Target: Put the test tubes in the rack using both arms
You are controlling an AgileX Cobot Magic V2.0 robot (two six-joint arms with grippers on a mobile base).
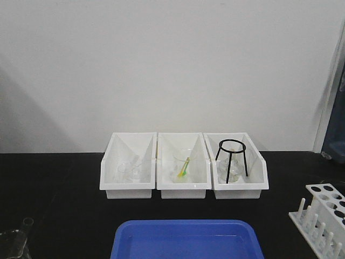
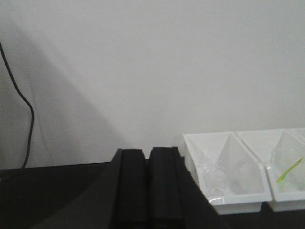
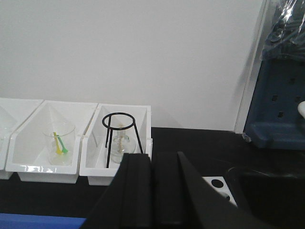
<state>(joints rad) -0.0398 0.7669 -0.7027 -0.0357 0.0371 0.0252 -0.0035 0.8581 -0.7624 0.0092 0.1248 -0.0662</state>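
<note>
- We see the left claw low in its wrist view, its two black fingers pressed together with nothing between them.
- The right claw is likewise drawn together and holds nothing; its fingers point toward the bins.
- The rack stands on the black bench at the front right, cut by the picture's edge. Its round holes face up and its upright pegs run along the near side. In the right wrist view a corner of it shows just beside the claw.
- At the front left corner sits clear glassware. A slim tube's open round rim rises from it, which we take for one of the test tubes, though much is cut off.
- Three white bins stand in a row by the wall. The left bin holds clear glass pieces. The middle bin holds a beaker with a yellow-green stick in it. The right bin holds a black wire tripod over a small glass vessel.
- A blue tray lies at the front centre, between the glassware and the rack.
</note>
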